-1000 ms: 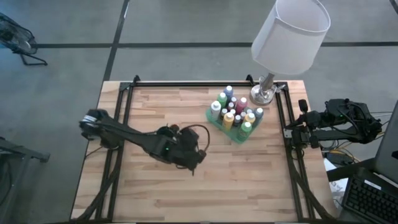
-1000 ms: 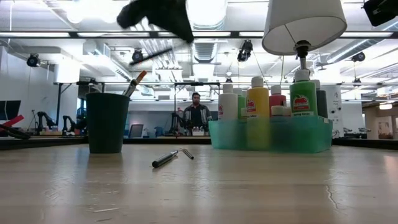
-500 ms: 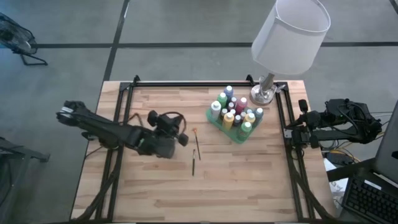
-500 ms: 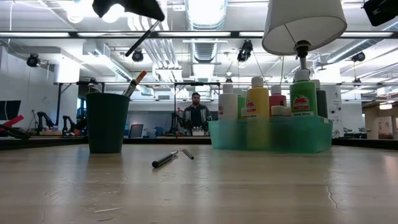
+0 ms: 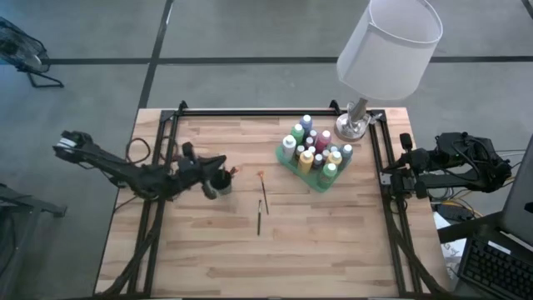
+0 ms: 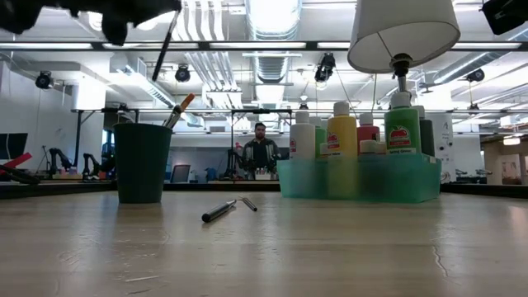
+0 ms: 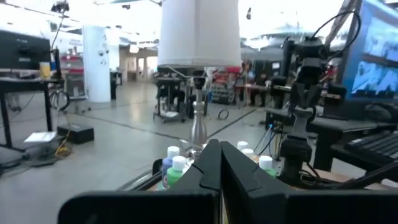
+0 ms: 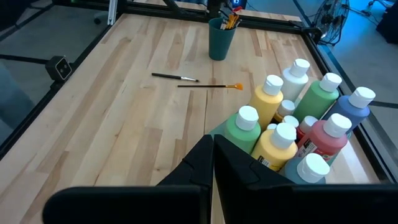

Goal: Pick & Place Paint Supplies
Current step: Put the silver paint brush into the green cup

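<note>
Wooden tabletop [image 5: 333, 242] fills mid-frame. My left gripper [image 5: 215, 172], fingers pinching a brush [image 6: 164, 48], hovers over the dark green cup [image 5: 221, 181] left of centre; brush hangs near-upright. Two brushes [image 5: 261, 206] lie lengthwise just right, nearer this arm. Bottles [image 5: 314, 152] upper right in tray. Right gripper [image 8: 211, 158] pressed together, parked right.

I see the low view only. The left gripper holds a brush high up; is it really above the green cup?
Observer: From above, yes: the left gripper with its brush is over the cup.
Operator: How many brushes lie on the table?
Observer: Two: an orange-tipped brush and a dark brush, between cup and tray.
Operator: And the right arm?
Observer: The right gripper is shut, waiting over the right side of the table, facing the paint bottles.
</note>
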Controlling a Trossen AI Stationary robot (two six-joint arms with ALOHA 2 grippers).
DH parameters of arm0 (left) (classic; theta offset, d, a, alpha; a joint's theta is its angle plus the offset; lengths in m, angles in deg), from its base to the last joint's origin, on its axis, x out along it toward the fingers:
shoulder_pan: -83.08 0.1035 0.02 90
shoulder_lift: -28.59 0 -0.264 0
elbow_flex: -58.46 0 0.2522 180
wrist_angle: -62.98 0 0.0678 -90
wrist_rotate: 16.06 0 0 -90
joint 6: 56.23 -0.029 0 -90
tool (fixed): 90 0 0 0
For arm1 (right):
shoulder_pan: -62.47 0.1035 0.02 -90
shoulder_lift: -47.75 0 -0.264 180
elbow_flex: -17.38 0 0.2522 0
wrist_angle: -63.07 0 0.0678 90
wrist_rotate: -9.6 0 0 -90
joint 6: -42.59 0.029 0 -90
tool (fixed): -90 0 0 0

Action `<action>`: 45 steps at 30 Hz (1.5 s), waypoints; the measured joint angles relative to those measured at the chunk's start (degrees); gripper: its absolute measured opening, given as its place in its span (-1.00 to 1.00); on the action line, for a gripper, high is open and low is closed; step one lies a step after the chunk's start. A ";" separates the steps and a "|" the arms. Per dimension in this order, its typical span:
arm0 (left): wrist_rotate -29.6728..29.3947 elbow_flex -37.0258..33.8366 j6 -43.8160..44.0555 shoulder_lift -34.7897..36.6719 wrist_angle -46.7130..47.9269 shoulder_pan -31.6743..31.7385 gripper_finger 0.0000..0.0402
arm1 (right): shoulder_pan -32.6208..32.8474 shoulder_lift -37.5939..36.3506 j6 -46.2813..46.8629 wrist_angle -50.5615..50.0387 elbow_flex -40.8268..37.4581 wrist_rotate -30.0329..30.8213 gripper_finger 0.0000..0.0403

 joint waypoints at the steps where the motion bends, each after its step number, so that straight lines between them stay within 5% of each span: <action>1: 0.77 -1.98 -0.49 1.78 -0.70 0.04 -1.00 | 0.00 0.00 0.00 -0.02 -0.01 0.01 -0.96; 9: 3.74 -10.83 -4.56 9.17 -1.36 0.37 -1.00 | -0.01 0.00 0.00 -0.02 -0.01 0.00 -0.96; 24: 4.92 -17.32 2.37 9.02 -2.65 5.21 -1.00 | -0.02 0.00 0.00 -0.01 0.00 -0.01 -0.96; 45: 7.07 -17.23 11.52 -4.27 -6.72 7.80 -1.00 | -0.02 0.00 0.00 -0.02 0.01 0.01 -0.96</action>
